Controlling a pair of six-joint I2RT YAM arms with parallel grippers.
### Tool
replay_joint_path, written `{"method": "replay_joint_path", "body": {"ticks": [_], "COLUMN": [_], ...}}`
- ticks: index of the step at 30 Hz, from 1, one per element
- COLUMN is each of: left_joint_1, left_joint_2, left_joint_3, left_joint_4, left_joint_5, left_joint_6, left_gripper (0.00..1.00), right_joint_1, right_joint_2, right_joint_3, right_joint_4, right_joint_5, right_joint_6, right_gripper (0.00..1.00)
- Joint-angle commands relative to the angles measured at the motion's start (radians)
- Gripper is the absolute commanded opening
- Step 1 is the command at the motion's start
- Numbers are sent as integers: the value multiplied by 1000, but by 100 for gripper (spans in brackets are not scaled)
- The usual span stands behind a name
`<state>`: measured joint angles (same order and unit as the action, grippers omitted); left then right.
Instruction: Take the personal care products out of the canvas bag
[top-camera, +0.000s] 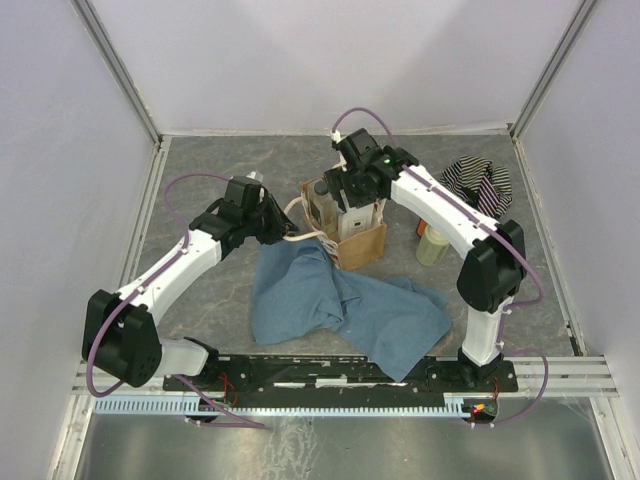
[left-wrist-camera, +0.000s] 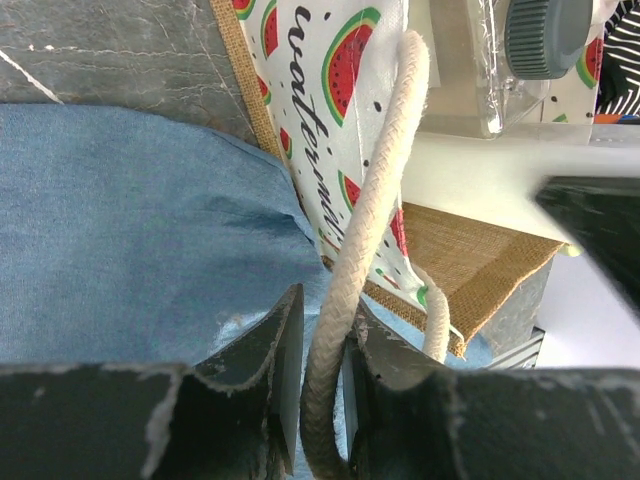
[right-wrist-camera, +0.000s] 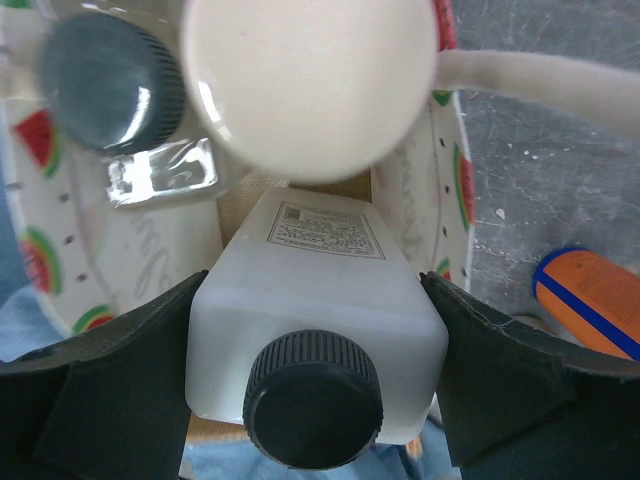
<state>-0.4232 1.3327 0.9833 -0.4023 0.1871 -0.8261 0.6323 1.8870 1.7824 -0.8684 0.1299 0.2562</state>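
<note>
The canvas bag (top-camera: 366, 246) stands at mid-table, its watermelon-print outer side showing. My left gripper (left-wrist-camera: 327, 320) is shut on the bag's cream rope handle (left-wrist-camera: 385, 190), just left of the bag (top-camera: 283, 228). My right gripper (right-wrist-camera: 315, 290) is over the bag's mouth (top-camera: 357, 195), shut on a white square bottle with a dark cap (right-wrist-camera: 315, 330) whose body reaches down into the bag. A clear square bottle with a dark cap (right-wrist-camera: 110, 85) and a blurred cream round top (right-wrist-camera: 310, 80) also stand inside. An orange bottle with a blue band (right-wrist-camera: 590, 310) and a pale yellow-green bottle (top-camera: 432, 246) are outside.
A large blue-grey cloth (top-camera: 340, 305) lies in front of the bag and under its near edge. A black-and-white striped cloth (top-camera: 482, 182) lies at the back right. Grey table top (top-camera: 220, 160) is ringed by white walls.
</note>
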Motion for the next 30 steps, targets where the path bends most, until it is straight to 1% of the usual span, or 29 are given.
{"method": "replay_joint_path", "body": {"ticks": [1, 4, 7, 10, 13, 16, 19, 24, 30], "left_joint_1": [-4, -5, -5, -5, -4, -4, -5, -4, -4], "left_joint_2": [-24, -24, -26, -31, -34, -39, -47, -52, -45], "left_joint_3": [-8, -10, -9, -9, -11, -11, -14, -15, -13], "left_joint_4": [16, 19, 19, 17, 17, 16, 11, 3, -1], "left_joint_5": [18, 20, 20, 19, 20, 20, 13, 4, 2], "left_joint_6": [-2, -4, -5, -5, -6, -9, -8, -5, 0], "left_gripper": [28, 28, 28, 28, 28, 28, 28, 28, 28], "right_joint_1": [8, 7, 7, 8, 0, -32, -97, -235, -321], "right_joint_2": [-195, -237, -271, -282, -226, -198, -205, -178, -134], "right_joint_3": [200, 247, 297, 373, 508, 581, 564, 545, 476], "right_joint_4": [20, 38, 46, 16, -67, -81, -36, -6, 66], "right_joint_5": [-90, -157, -134, -11, 119, 157, 146, 85, 47], "right_joint_6": [-7, -8, -20, -61, -129, -141, -120, -79, -75], "right_gripper": [66, 66, 66, 68, 69, 69, 69, 68, 69]}}
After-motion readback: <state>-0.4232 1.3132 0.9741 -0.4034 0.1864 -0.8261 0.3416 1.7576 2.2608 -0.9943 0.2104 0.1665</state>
